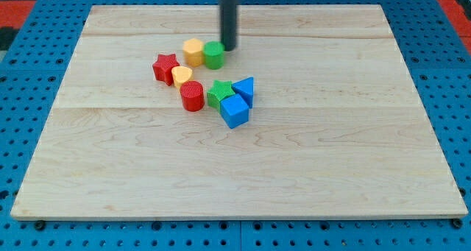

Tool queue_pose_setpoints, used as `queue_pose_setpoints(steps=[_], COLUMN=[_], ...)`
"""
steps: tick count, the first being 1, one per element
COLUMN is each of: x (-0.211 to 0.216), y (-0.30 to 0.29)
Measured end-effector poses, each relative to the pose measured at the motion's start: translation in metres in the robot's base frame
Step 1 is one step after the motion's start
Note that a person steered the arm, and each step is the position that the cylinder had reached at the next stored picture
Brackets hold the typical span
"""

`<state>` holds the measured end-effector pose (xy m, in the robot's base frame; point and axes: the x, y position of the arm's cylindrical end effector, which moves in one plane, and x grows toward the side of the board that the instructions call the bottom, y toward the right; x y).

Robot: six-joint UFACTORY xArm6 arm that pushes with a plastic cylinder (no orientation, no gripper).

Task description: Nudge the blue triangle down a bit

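Worktop point(243, 177): pale wooden board, planks running across.
Surround point(29, 82): blue perforated panel on all sides.
Top corners point(15, 4): reddish patches, possibly more panel.

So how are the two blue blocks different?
The blue triangle has a pointed top; the blue cube is boxy and flat-topped. The triangle sits nearer the view's top and right, the cube lower. The cube looks lighter blue. Both touch each other and the green star. My tip is behind the green cylinder.

A lab-like test bench: a pale wooden tabletop point(243, 177) lies on a blue perforated board point(22, 118) showing past all its edges.
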<state>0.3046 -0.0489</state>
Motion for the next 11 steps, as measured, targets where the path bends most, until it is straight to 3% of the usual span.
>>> queue_pose_setpoints(steps=[1,2,3,5,6,7,11], x=[0.0,-0.001,-0.011,-0.012,0.024,0.073,0.109], y=[-0.07,-0.094,-0.068,0.096,0.16,0.164,-0.007])
